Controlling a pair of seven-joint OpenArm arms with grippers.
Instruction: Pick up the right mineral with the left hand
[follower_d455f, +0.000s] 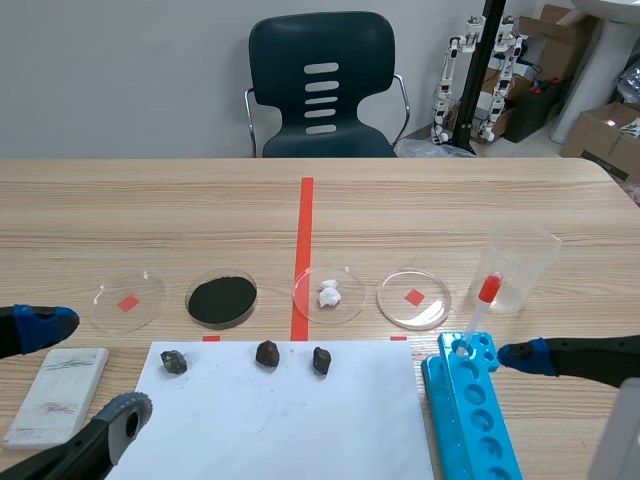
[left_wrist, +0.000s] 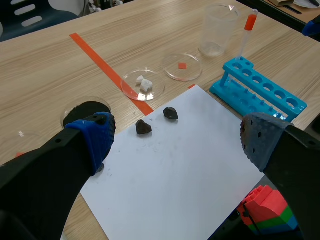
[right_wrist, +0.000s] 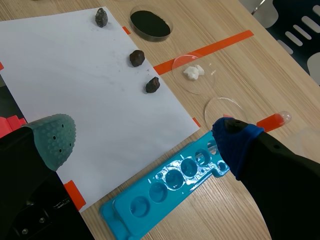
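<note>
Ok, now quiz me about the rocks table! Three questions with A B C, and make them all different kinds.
1. Where are the dark rocks?
A spread out on the white paper
B stacked in one pile
C hidden in a bag

2. How many round dishes stand in the row behind them?
A two
B four
C six

3. What is the left gripper doing?
A open, holding nothing
B shut on a rock
C shut on the paper

Answers:
1 A: the three rocks lie apart along the paper's far edge.
2 B: one holds black powder, one holds white lumps, and two show only a red square.
3 A: its fingers stand wide apart with nothing between them.
</note>
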